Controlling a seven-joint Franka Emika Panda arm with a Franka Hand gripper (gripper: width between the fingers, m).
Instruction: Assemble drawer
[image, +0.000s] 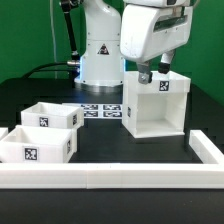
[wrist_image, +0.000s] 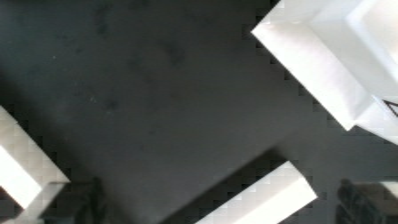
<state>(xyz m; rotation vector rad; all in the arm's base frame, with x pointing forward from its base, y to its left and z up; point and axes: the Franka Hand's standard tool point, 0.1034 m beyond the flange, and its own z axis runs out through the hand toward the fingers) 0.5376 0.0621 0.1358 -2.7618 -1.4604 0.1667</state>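
Note:
A tall white drawer box (image: 152, 108), open toward the camera, stands on the black table at the middle right of the exterior view. My gripper (image: 152, 73) hangs in front of it, fingers apart and holding nothing. Two smaller white drawer trays (image: 52, 116) (image: 38, 146) stand at the exterior view's left. In the wrist view my gripper (wrist_image: 214, 206) is open. Dark fingertips (wrist_image: 64, 202) show at both sides, and a white panel edge (wrist_image: 285, 198) lies below, between them. Another white part (wrist_image: 338, 60) shows further off.
The marker board (image: 100, 109) lies at the foot of the robot base, behind the trays. A long white rail (image: 110, 178) runs along the table's front and turns back at the exterior view's right (image: 208, 150). A white strip (wrist_image: 22, 160) shows in the wrist view.

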